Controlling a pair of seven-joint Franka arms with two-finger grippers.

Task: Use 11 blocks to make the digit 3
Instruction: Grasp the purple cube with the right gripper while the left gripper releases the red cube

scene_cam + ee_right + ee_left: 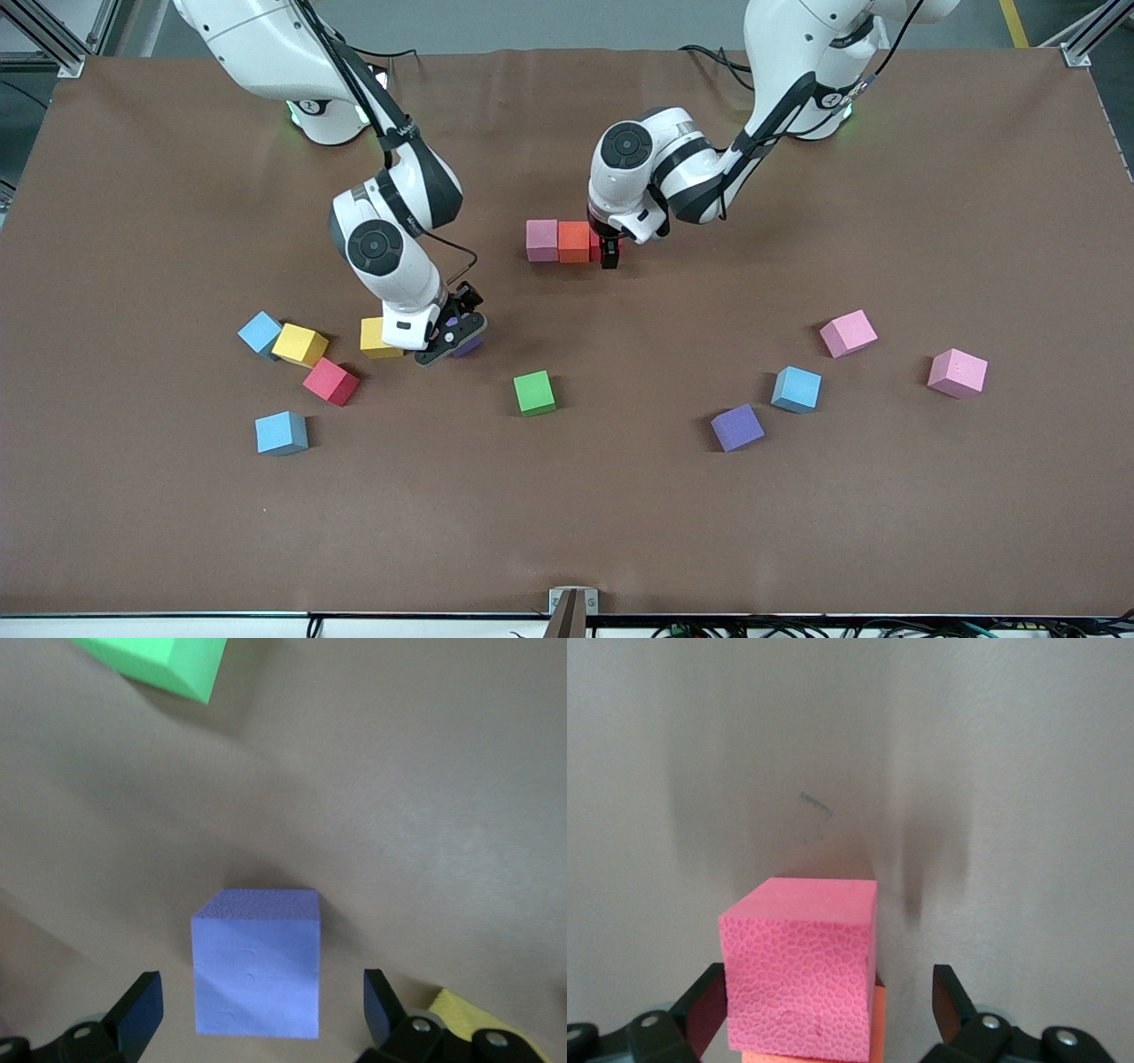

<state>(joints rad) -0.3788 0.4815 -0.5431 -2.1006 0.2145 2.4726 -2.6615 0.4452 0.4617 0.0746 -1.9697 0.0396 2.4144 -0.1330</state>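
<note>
A row of a pink block (541, 240), an orange block (574, 242) and a sliver of a red block (595, 245) lies mid-table. My left gripper (609, 255) is down at the red end of this row, open. In the left wrist view its fingers (953, 997) stand wide apart, with the red block (802, 966) and the orange block (875, 1028) ahead of them. My right gripper (452, 333) is open and low over a purple block (468, 346). In the right wrist view that purple block (257, 974) sits between the spread fingers (142, 1005), untouched.
Loose blocks: yellow (379, 338) beside the right gripper, yellow (299, 345), light blue (260, 333), red (330, 381), light blue (281, 433), green (534, 392), purple (737, 427), light blue (796, 389), pink (848, 333), pink (957, 372).
</note>
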